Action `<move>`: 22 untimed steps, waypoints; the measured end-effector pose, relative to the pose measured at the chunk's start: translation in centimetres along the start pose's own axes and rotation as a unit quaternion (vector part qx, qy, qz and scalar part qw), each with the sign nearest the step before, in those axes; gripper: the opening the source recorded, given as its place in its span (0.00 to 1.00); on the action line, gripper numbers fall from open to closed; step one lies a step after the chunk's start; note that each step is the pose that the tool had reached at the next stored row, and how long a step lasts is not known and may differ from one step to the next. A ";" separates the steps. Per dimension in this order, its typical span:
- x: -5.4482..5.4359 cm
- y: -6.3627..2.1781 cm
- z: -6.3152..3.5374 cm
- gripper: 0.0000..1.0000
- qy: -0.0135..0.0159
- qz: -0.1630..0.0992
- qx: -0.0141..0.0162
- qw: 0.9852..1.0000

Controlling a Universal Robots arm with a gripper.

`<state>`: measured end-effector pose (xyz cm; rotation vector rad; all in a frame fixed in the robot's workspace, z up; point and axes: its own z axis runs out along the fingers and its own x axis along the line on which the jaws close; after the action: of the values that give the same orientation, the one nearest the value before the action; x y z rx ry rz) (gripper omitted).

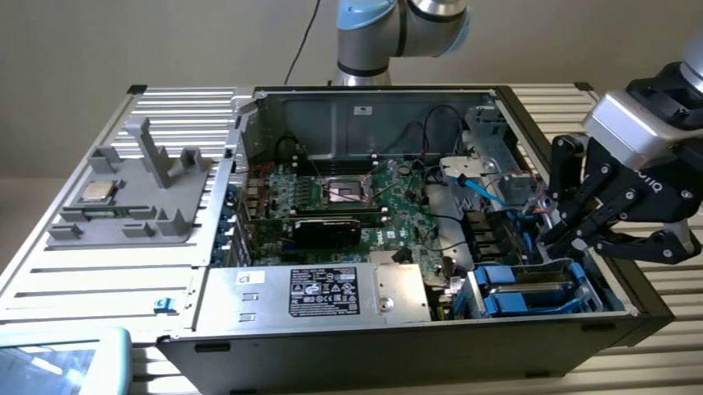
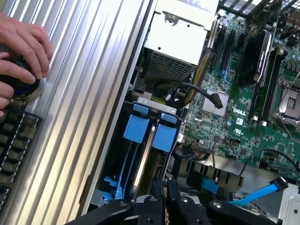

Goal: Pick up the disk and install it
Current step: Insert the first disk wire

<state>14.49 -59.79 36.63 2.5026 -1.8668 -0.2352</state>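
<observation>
Ribbed metal bench (image 1: 99,280) carries an open computer case (image 1: 384,341) laid on its side, so its insides face up within the arm's reach. Nearest, on the exterior view's right, the disk (image 1: 528,290) in its blue frame stands on edge in the drive bay (image 1: 601,284) beside a second blue carrier (image 2: 136,126). It is seated there, not carried. The end effector (image 1: 565,239) hangs just above that bay with its fingers (image 2: 161,187) nearly closed, most likely on something thin. To my eye that looks more like gripping than pushing. Left of the bay lies the silver power supply (image 1: 341,292), with the motherboard (image 1: 407,222) beyond it. Far left, a small chip (image 1: 97,191) rests on a grey fixture (image 1: 154,218). A person's hand (image 2: 23,42) rests on a dark control beside the case.
</observation>
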 end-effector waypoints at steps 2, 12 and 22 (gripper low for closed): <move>-0.1 0.09 0.05 0.15 0.000 0.003 0.000 1.000; 0.0 0.06 0.38 0.15 0.001 0.052 0.002 0.999; -0.1 0.15 0.44 0.15 0.012 0.072 -0.001 0.997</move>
<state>14.26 -59.66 36.22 2.3460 -2.0249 -0.2039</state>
